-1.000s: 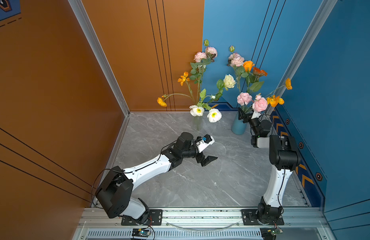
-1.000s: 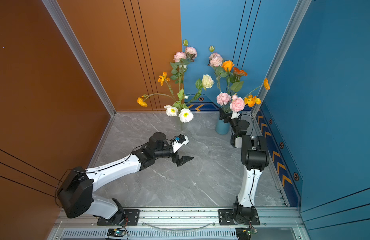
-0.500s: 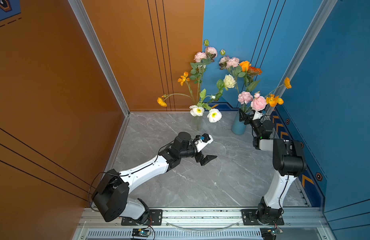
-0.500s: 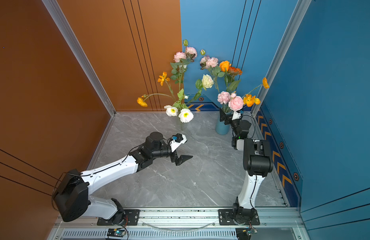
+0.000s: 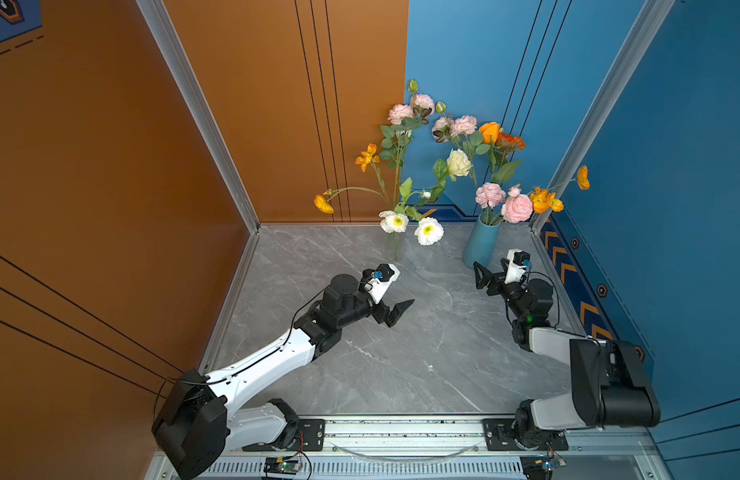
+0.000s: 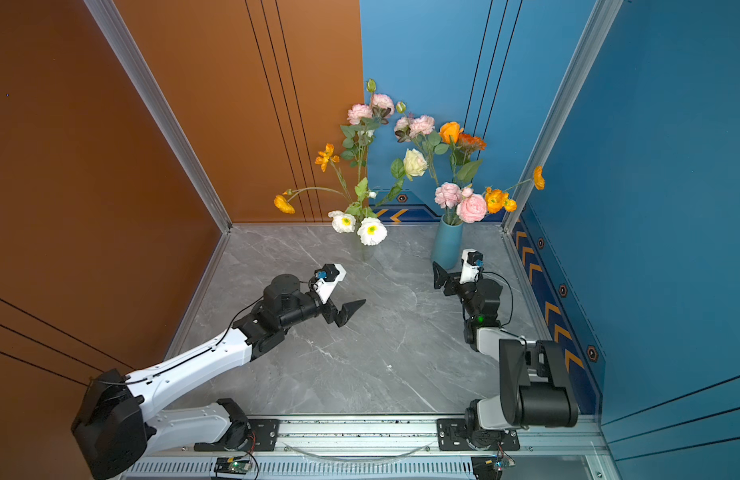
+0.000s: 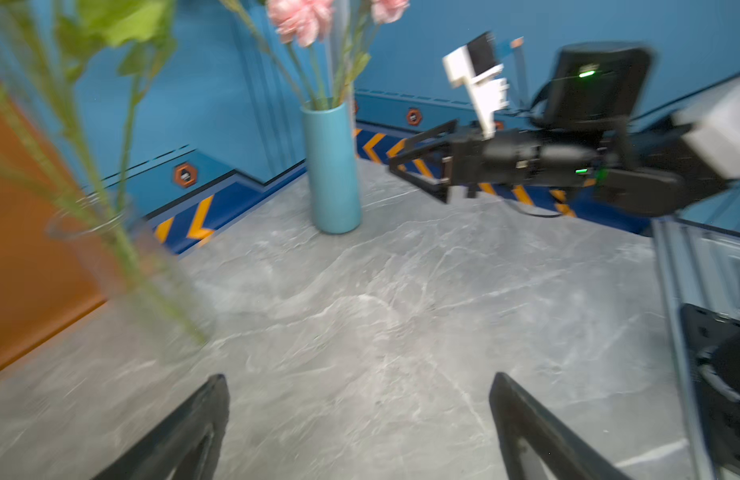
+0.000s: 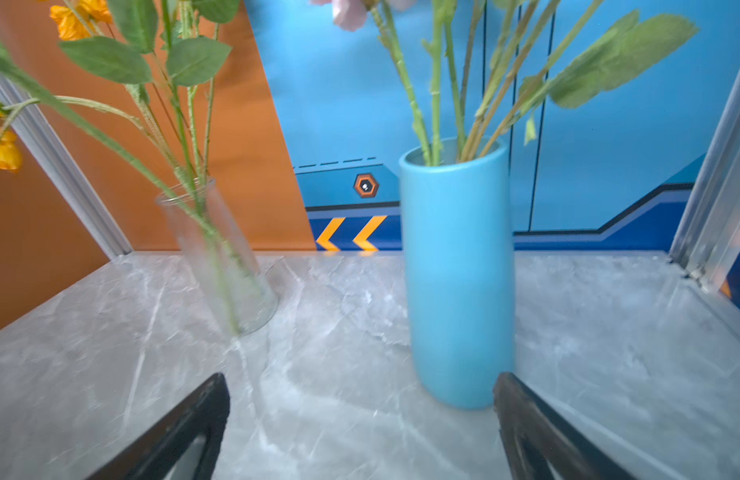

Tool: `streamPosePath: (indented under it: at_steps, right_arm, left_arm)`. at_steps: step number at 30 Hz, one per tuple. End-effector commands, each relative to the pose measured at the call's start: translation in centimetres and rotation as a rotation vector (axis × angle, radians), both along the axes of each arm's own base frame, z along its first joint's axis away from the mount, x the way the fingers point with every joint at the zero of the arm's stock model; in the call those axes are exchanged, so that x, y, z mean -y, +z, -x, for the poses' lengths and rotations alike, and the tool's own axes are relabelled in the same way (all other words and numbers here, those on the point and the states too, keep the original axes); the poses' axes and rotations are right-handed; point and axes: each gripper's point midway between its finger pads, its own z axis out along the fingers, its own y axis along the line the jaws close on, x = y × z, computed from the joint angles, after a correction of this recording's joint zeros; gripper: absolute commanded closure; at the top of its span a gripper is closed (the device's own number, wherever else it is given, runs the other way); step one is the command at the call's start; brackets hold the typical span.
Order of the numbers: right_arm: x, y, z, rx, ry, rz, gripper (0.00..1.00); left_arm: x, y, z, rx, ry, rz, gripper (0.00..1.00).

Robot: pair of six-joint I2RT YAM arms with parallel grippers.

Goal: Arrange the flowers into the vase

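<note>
Judging from how things stand, the task looks finished or very close to it: all the flowers (image 5: 515, 208) that I can find are standing in a vase, and no stem lies loose on the table (image 5: 401, 365) in any view. One bunch, with pink and orange heads, fills the blue vase (image 5: 480, 247) near the back right corner. The other bunch, with two white ones (image 5: 428, 230), a cream rose and some pink and orange, leans out of the glass vase (image 5: 395, 247) to its left (the task speaks of one vase only, so I cannot tell if this split is wanted). Both vases stand upright, apart from each other. The left gripper (image 7: 358, 376) hangs over the middle of the table, jaws spread wide with nothing between them. The right gripper (image 8: 360, 376) is released and empty too, well above the table and close to the blue vase. I think at most some tidying of leaning stems is left.

The room is a small booth, with an orange wall (image 5: 110, 166) on the left and a blue wall (image 5: 692, 187) on the right, and they meet at the back. The table is flat, smooth, grey with a stone pattern. A metal rail (image 5: 401, 428) at the front carries both arms, and a strip of orange arrows (image 5: 586, 309) runs along the foot of the blue wall
</note>
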Motion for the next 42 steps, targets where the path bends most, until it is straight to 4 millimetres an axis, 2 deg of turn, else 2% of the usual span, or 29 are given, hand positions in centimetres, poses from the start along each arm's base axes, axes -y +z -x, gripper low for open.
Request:
streamPosePath:
  at_steps: [1, 3, 5, 8, 10, 11, 15, 18, 21, 23, 26, 28, 30, 31, 33, 35, 37, 40, 42]
  right_arm:
    - [-1.7, -3.9, 3.7, -0.244, -0.059, 0.133, 0.0]
    - [-2.2, -3.9, 5.8, -0.277, -0.1, 0.206, 0.0]
    - [-1.2, -3.7, 7.3, -0.296, -0.166, 0.185, 0.0]
    - [2.3, -4.2, 8.7, -0.316, -0.324, 0.136, 0.0]
    - [4.7, -4.3, 9.3, -0.326, -0.413, 0.109, 0.0]
    - [5.8, -4.3, 9.3, -0.322, -0.454, 0.094, 0.0]
    - [8.7, -5.5, 8.8, -0.311, -0.55, 0.124, 0.0]
    - [9.5, -7.8, 7.8, -0.32, -0.546, 0.161, 0.0]
    - [8.4, -8.6, 6.1, -0.337, -0.46, 0.185, 0.0]
    - [7.3, -8.2, 4.7, -0.276, -0.41, 0.186, 0.0]
    - [5.1, -7.1, 3.4, -0.116, -0.296, 0.189, 0.0]
    - [4.2, -8.3, 3.0, -0.104, -0.262, 0.215, 0.0]
    - [3.6, -10.1, 2.6, -0.109, -0.235, 0.239, 0.0]
    - [3.9, -9.3, 2.5, -0.06, -0.27, 0.224, 0.0]
    - [4.9, -9.5, 2.7, -0.113, -0.322, 0.225, 0.0]
    - [5.1, -10.1, 1.7, -0.156, -0.333, 0.231, 0.0]
    - [5.7, -10.0, 1.6, -0.17, -0.379, 0.237, 0.0]
    - [6.1, -10.2, 1.2, -0.184, -0.405, 0.234, 0.0]
    - [7.3, -10.4, 0.9, -0.235, -0.473, 0.234, 0.0]
  left_arm:
    - [-8.6, -3.3, -2.4, -0.068, 0.428, -0.111, 0.02]
    - [-13.5, -4.2, -2.5, -0.062, 0.63, -0.144, 0.02]
    - [-18.5, -4.8, -1.9, -0.059, 0.817, -0.138, 0.02]
    - [-25.2, -5.9, -0.6, -0.029, 1.056, -0.121, 0.02]
    - [-28.7, -7.2, 0.3, 0.0, 1.198, -0.122, 0.02]
    - [-29.8, -8.0, 0.5, 0.002, 1.236, -0.112, 0.02]
    - [-30.5, -11.3, -0.8, 0.027, 1.2, -0.043, 0.02]
    - [-30.5, -11.8, -2.3, 0.039, 1.174, -0.054, 0.02]
    - [-30.7, -11.9, -3.9, 0.049, 1.144, -0.017, 0.02]
    - [-30.7, -12.4, -4.8, 0.055, 1.107, 0.045, 0.02]
    - [-29.4, -14.8, -6.4, 0.047, 1.024, 0.03, 0.02]
    - [-28.7, -14.2, -6.4, 0.099, 0.996, 0.035, 0.02]
    - [-29.6, -14.7, -6.1, 0.043, 1.047, 0.022, 0.02]
    - [-29.9, -14.8, -6.3, 0.032, 1.07, 0.016, 0.02]
    - [-30.4, -14.7, -7.0, 0.043, 1.107, 0.004, 0.02]
    - [-29.9, -15.1, -7.6, 0.001, 1.085, -0.028, 0.02]
    - [-29.4, -15.4, -8.4, -0.02, 1.058, -0.056, 0.02]
    - [-28.6, -15.3, -8.5, -0.012, 1.053, -0.094, 0.02]
    - [-28.3, -15.3, -8.6, -0.01, 1.043, -0.107, 0.02]
